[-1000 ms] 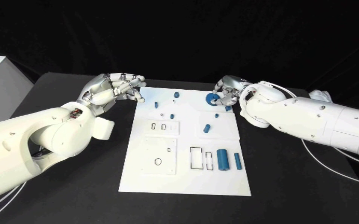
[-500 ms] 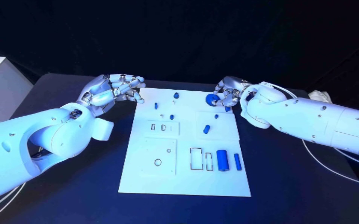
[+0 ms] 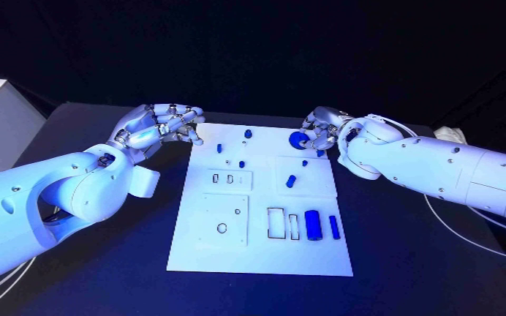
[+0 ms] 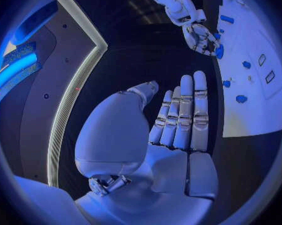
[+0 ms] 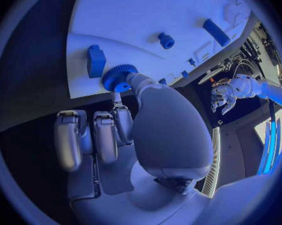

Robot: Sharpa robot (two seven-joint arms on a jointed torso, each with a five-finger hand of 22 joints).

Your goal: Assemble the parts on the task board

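Fingers [image 5: 119, 116] of the right hand [image 3: 322, 130] pinch a round, ridged blue gear [image 5: 118, 77]; left-hand [image 4: 178, 120] fingers lie straight, empty.

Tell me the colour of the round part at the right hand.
Blue gear; clearest in the right wrist view.

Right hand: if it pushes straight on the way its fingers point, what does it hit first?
The blue gear at the task board's far edge: the right hand's fingertips look already at it. Contact can't be confirmed.
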